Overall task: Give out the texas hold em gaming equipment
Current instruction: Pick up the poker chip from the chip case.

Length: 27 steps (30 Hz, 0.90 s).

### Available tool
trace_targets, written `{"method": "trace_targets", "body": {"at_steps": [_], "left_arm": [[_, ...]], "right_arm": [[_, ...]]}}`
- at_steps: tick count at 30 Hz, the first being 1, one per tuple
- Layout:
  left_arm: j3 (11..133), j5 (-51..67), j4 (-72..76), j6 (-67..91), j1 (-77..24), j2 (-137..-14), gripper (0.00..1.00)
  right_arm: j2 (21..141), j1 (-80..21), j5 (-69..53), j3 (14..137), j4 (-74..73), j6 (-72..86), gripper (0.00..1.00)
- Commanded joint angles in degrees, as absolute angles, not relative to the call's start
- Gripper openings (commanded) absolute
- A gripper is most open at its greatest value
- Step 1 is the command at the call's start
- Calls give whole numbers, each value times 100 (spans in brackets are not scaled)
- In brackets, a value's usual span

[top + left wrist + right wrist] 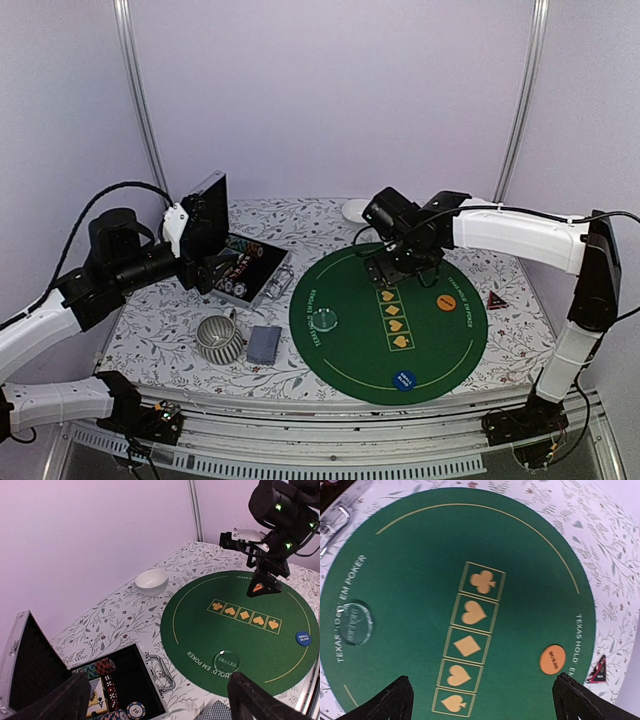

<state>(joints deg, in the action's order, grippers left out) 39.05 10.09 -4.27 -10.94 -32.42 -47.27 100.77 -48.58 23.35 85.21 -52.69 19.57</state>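
Note:
A round green poker mat [350, 330] carries a clear dealer button [326, 320], an orange button [446, 301] and a blue button [404, 380]. A deck with grey-blue backs [264, 344] lies left of the mat. A red triangular marker [496, 300] lies right of it. An open metal case [252, 270] holds chips [135, 710], dice and cards. My left gripper [208, 272] is open and empty above the case. My right gripper [400, 270] is open and empty above the mat's far part. In the right wrist view the orange button [552, 659] sits near my right finger.
A ribbed grey mug [220, 338] stands left of the deck. A small white bowl [356, 210] sits at the table's far edge, also in the left wrist view [151, 580]. The case lid [205, 215] stands upright. Walls enclose the table.

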Motion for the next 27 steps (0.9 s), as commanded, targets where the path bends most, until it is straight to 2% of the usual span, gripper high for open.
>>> {"method": "trace_targets", "body": {"at_steps": [1,6,12,17,22,27], "left_arm": [[3806,798,-302,-1027,-3155,-4721,98],[3806,761,-308,-1001,-3162,-4821,98],[3788,429,-285,-1072,-3144,-5130,98],[3908,280,-322,-930,-2942,-5600,98],[4723,-136,-1213,-514,-2623,-6594,76],[5723,30,-2342,-631,-2648,-7654,74]], "right_arm": [[10348,-5422,1750,8819,-4415,2090,99],[10315,-5778,1142,8704,-3620,2246,99],[9853,-5785,563,7843,-2267,2600,99],[9712,-5785,516,7707,-2039,2509,99],[9697,-5783,611,7568,-2075,2233,99],[9723,-5783,789,7373,-2015,2095,99]]}}
